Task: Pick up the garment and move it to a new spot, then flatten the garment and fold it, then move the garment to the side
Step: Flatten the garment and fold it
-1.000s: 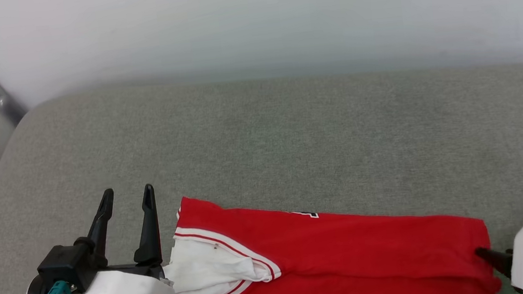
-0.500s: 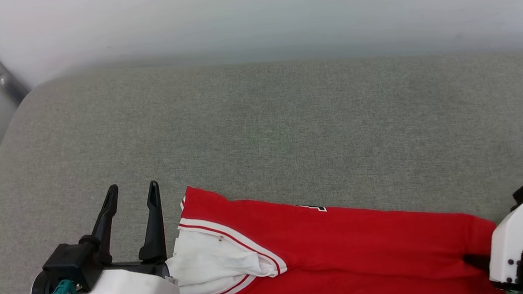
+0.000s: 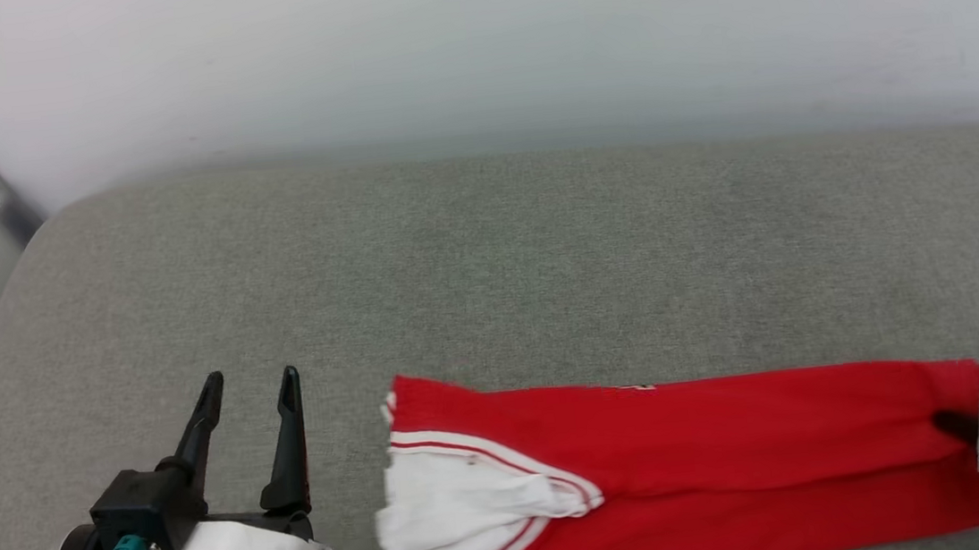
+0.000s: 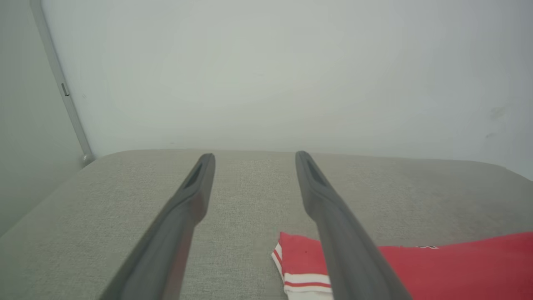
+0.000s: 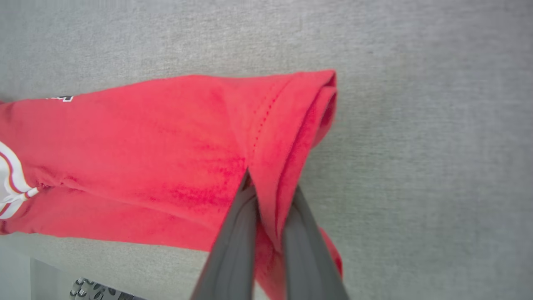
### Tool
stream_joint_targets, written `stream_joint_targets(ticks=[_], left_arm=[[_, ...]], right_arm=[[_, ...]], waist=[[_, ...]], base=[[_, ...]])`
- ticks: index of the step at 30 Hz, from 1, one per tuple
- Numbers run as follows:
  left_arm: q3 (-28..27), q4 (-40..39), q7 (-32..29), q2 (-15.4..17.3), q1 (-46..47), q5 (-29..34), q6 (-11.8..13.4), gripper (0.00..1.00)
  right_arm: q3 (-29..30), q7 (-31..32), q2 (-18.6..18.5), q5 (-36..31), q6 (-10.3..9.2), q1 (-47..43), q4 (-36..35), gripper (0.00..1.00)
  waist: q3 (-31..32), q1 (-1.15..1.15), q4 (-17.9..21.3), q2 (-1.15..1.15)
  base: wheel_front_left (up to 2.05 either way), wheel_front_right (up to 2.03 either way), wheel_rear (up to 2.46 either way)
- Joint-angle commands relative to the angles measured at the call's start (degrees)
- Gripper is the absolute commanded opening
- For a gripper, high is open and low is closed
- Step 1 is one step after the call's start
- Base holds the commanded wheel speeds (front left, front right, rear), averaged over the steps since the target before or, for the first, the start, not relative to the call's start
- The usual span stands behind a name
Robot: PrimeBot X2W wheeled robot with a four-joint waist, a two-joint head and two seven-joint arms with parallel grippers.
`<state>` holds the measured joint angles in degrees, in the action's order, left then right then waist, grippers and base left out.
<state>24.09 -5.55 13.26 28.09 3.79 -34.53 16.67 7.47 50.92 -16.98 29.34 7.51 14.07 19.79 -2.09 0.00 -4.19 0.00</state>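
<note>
Head view: the garment (image 3: 696,462) lies along the near edge of the grey cushion (image 3: 489,266) as a long, narrow red band. Its white sleeve (image 3: 466,502) is at the robot's left end and its hem end at the robot's right. The band looks doubled over lengthwise, with only a sliver of lettering (image 3: 635,386) showing at its far edge.

Right wrist view: the right hand (image 5: 271,185) is pinching the hem end, with several layers of red cloth bunched and slightly lifted between its fingers. The left hand (image 3: 250,379) is spread and empty, just beside the sleeve end but clear of it, over bare cushion.

Assessment: the cloth lies smooth and straight, so relocation and flattening appear complete, and at least one lengthwise fold is in place. Whether a crosswise fold is still due cannot be settled from these views. The final move to the side is judged outstanding or only beginning, since the garment rests mid-cushion with one end gripped.
</note>
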Motion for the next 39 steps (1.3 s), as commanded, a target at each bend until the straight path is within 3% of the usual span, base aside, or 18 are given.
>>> stream_joint_targets(ticks=[1,9,12,16,19,23,29,35,39], left_arm=[[0.34,-0.26,-0.20,0.00,-0.36,0.20,0.10,1.00],[0.65,-0.45,-0.34,-0.11,-0.88,0.59,1.04,1.00],[0.55,-0.41,-0.30,0.05,-1.04,0.56,1.20,1.00],[0.52,-0.15,-0.27,-0.01,-1.37,0.44,1.62,1.00],[0.59,-0.07,-0.34,-0.07,-1.21,0.31,1.76,1.00],[0.77,-0.12,-0.48,-0.18,-0.59,0.21,1.68,1.00],[1.29,0.25,-0.78,-0.52,0.38,0.30,1.31,1.00],[1.93,0.78,-0.88,-0.77,1.31,0.27,0.91,1.00],[2.48,1.32,-1.04,-0.94,2.13,0.41,0.33,1.00]], right_arm=[[1.18,0.31,-1.17,-0.85,-0.05,0.64,-0.20,0.00],[13.29,2.90,-5.14,-5.30,-0.04,0.65,-3.71,0.00],[16.30,4.19,-4.79,-5.98,-0.04,0.66,-5.92,0.00],[18.45,8.66,0.67,-3.38,-0.04,1.54,-7.86,0.00],[19.64,13.53,7.04,1.54,-0.04,2.31,-8.14,0.00],[19.48,18.72,12.18,8.07,-0.05,2.72,-8.06,0.00],[14.03,19.46,14.23,19.43,-0.05,1.76,-4.72,0.00],[0.69,9.06,14.15,33.12,-0.04,3.56,4.07,0.00],[-9.74,1.73,14.14,38.42,-0.04,5.00,7.86,0.00]], waist=[[0.13,0.00,0.44,0.00],[0.16,0.00,1.95,0.00],[0.17,0.00,2.33,0.00],[0.55,0.00,2.56,0.00],[0.78,0.00,2.48,0.00],[0.65,0.00,2.04,0.00],[0.56,0.00,1.33,0.00],[0.36,0.00,0.79,0.00],[0.05,0.00,0.05,0.00]], base=[[0.00,0.00,0.00],[0.00,0.00,0.00],[0.00,0.00,0.00],[0.00,0.00,0.00],[0.00,0.00,0.00],[0.00,0.00,0.00],[0.00,0.00,0.00],[0.00,0.00,0.00],[0.00,0.00,0.00]])
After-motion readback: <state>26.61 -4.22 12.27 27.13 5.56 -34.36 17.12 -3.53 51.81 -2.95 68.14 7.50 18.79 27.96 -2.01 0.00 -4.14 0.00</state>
